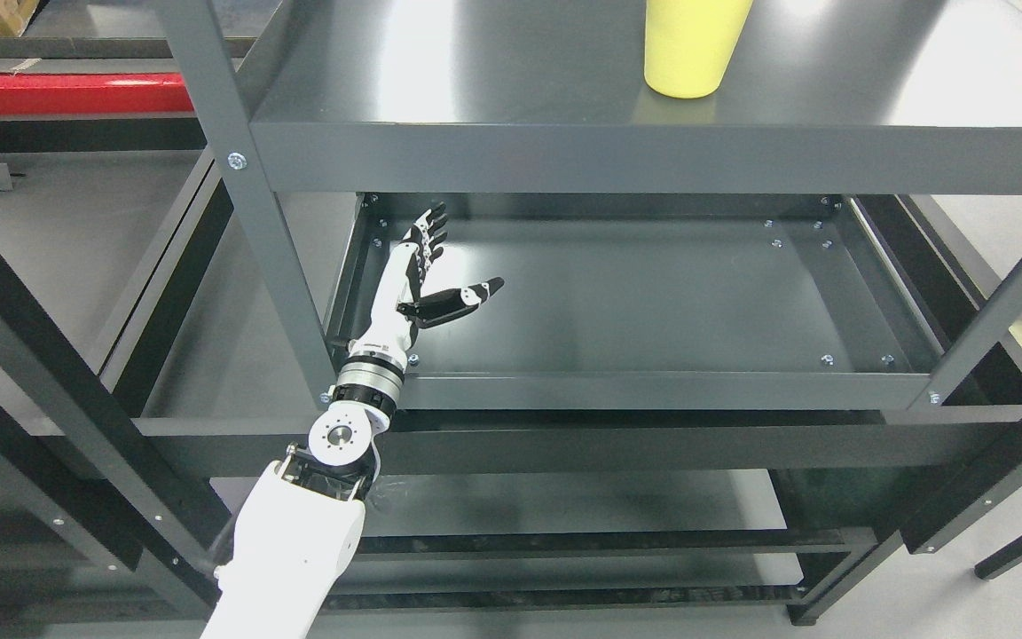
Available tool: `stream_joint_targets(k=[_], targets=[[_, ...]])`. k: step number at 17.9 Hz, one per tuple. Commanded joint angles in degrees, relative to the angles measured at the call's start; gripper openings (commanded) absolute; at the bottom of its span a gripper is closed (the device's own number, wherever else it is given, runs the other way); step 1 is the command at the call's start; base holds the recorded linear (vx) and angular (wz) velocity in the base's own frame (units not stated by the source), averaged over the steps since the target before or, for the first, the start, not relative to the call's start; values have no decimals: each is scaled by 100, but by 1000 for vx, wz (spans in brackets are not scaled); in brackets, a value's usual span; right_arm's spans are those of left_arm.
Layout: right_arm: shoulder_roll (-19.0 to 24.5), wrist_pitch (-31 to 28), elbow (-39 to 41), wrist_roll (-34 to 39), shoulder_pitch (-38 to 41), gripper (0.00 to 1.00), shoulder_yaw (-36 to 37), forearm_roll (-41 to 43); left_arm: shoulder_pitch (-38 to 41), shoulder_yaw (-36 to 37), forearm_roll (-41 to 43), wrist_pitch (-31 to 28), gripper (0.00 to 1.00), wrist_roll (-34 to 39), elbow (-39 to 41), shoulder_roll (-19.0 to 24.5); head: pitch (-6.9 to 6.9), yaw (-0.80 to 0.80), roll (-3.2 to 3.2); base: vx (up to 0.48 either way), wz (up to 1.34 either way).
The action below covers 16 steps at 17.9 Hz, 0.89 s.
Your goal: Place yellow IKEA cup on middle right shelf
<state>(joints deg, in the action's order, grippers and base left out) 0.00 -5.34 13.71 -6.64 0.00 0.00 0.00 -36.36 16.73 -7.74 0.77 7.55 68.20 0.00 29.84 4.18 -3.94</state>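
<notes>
A yellow cup (690, 46) stands upright on the top grey shelf (511, 98), right of the middle; its upper part is cut off by the picture's top edge. My left hand (440, 266) is below that shelf, over the left end of the grey shelf tray (653, 302) underneath. Its fingers (427, 232) are spread and straight, the thumb points right, and it holds nothing. The cup is well above and to the right of the hand. My right arm is out of view.
A grey upright post (249, 204) stands just left of my left wrist. Black frame bars (50, 373) cross at the lower left and lower right. More shelves (564, 506) lie below. A red bar (58, 93) lies at the far left back.
</notes>
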Motion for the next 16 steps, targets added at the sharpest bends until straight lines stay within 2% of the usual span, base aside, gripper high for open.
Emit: stream_joint_targets(k=[1, 16], targets=[[-100, -3, 0, -4, 79, 99, -97, 141, -12, 6, -34, -16, 96, -8, 228, 100, 0, 0, 0, 0, 0], [-100, -3, 0, -4, 79, 99, -97, 141, -3, -3, -34, -42, 96, -8, 387, 100, 0, 0, 0, 0, 0]])
